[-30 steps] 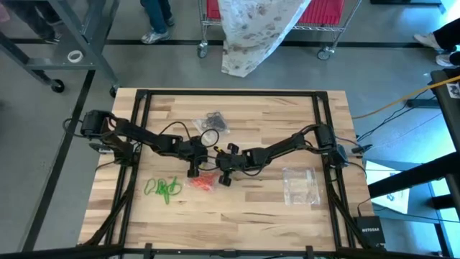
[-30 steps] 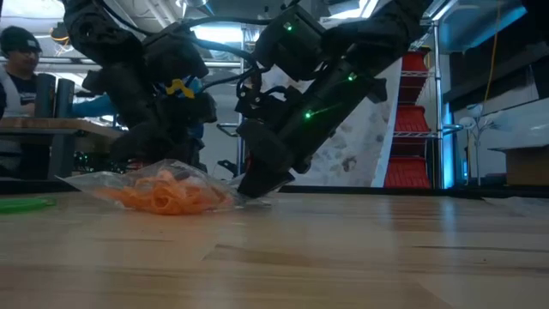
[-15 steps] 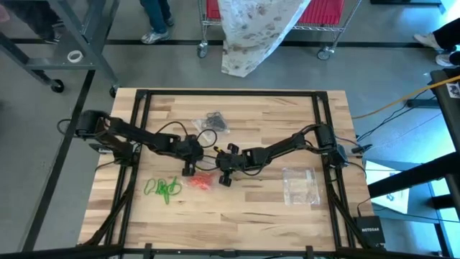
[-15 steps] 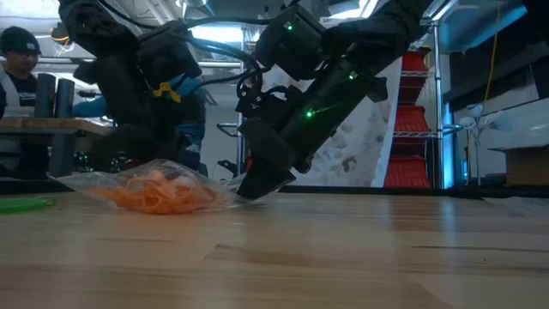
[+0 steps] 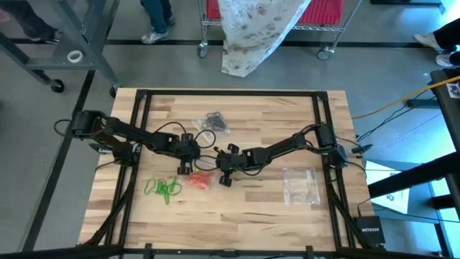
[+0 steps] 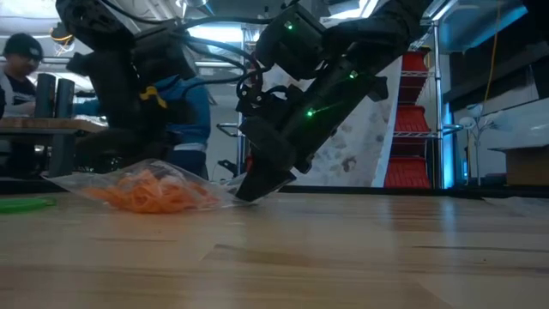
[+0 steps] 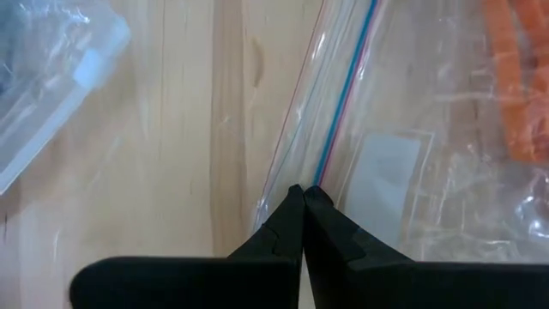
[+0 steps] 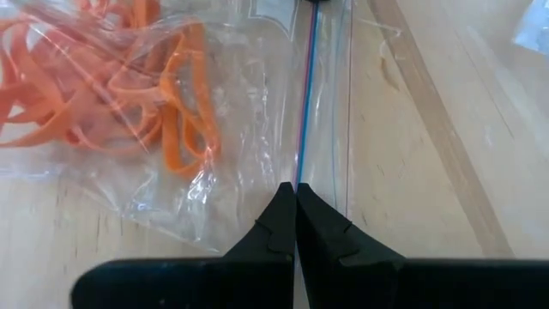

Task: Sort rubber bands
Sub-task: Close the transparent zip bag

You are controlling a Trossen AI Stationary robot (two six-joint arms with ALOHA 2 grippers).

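From above, I see both arms meeting near the middle of the table (image 5: 287, 216). The left gripper (image 5: 185, 170) and the right gripper (image 5: 223, 178) stand at the two ends of a clear bag (image 5: 203, 173) with the orange rubber bands (image 5: 201, 183) inside. The green rubber bands (image 5: 163, 188) lie loose, near its left. A bag with black bands (image 5: 215, 121) is farther back, and an empty-looking bag (image 5: 300, 185) is well apart on the right.

In the low view, the bag of orange bands rests on the table, and one gripper (image 6: 249, 190), the right one I believe, comes down to its edge.

In the left wrist view, my left jaws are clenched on the zip strip (image 7: 339, 103) of the bag.

In the right wrist view, the right jaws are also clenched, grasping the same zip strip (image 8: 304, 94) from the other end, with the orange bands just beside it.

I judge the step is closing the bag seal. To do it well, I would keep the pressure exactly on the strip and slide slowly along it, holding the other end steady so the plastic does not wrinkle or lift.
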